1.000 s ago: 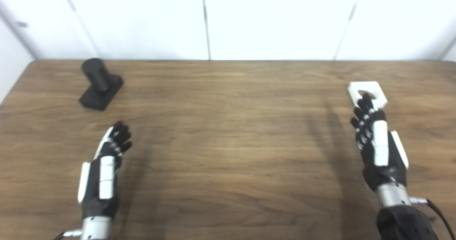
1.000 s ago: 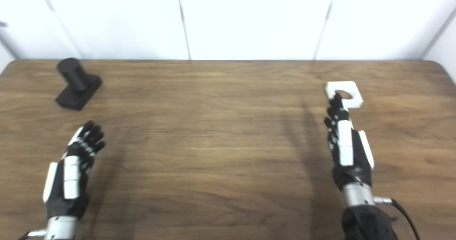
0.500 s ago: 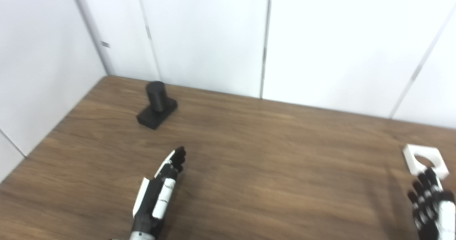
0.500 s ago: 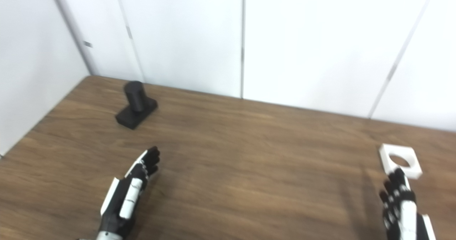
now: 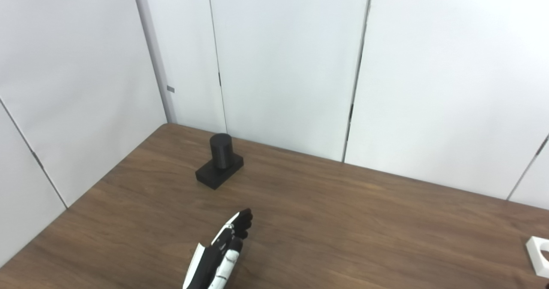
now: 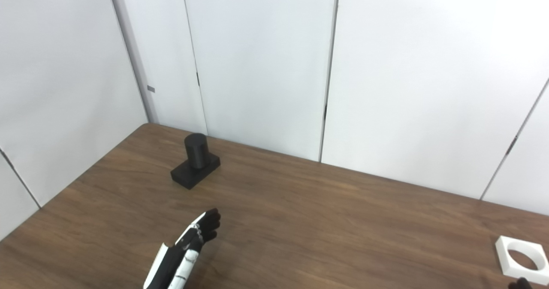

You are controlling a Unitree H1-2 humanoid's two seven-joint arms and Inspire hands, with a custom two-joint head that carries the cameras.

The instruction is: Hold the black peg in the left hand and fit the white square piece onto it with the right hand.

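Note:
The black peg (image 5: 220,161), a short cylinder on a square base, stands upright near the table's far left corner. My left hand (image 5: 223,254) hovers over the wood nearer to me and slightly right of the peg, well apart from it. The hand is open, its fingers stretched forward and holding nothing. The white square piece (image 6: 521,258) with its round hole lies flat at the far right, cut by the frame edge in the left eye view. Only a dark fingertip of my right hand (image 6: 519,284) shows at the bottom edge, just in front of the piece.
The brown wooden table (image 5: 343,229) meets white wall panels (image 5: 283,66) at the back and on the left. Its left edge (image 6: 73,186) runs diagonally close to the peg.
The whole picture has shifted: the camera has turned up and to the left, so the right hand has dropped almost out of frame. My left hand's fingers have stayed open, pointing to the right of the peg.

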